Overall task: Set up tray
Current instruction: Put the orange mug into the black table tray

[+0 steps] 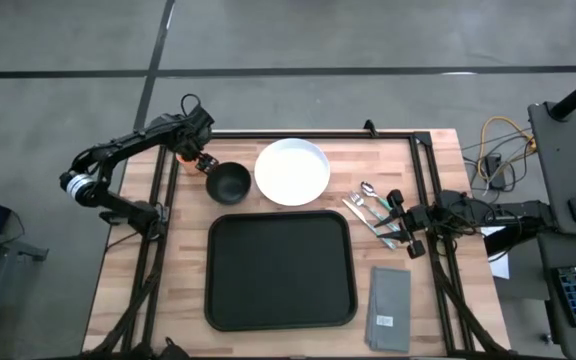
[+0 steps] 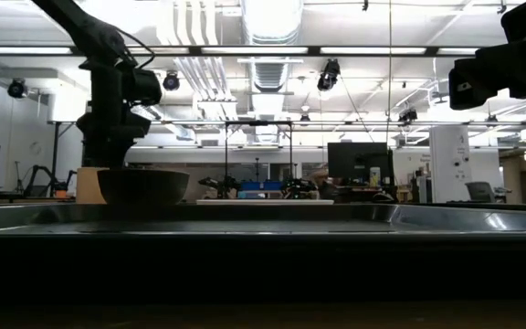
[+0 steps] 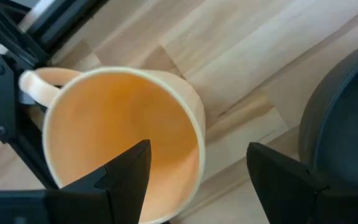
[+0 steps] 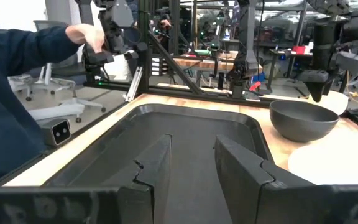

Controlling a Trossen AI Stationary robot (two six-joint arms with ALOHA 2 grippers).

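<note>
- Two dark fingers of the left claw [image 3: 194,171] are spread wide over a cream mug [image 3: 120,140]; one finger is inside the round mouth, the other outside the wall, and neither presses it. The mug is smooth, orange inside, with a curved handle.
- Just beside the mug sits a matte dark round bowl [image 1: 228,182], and next to it a glossy white round plate [image 1: 292,171].
- Before these lies the tray [image 1: 279,270], a large black plastic rectangle with rounded corners and raised rim, in the middle of the pale wooden plank surface [image 1: 183,270].
- At the surface's right edge, the right claw [image 1: 404,221] is open and holds nothing, just beside metal cutlery [image 1: 370,207].
- A grey folded napkin [image 1: 389,307] lies near the tray's right side.
</note>
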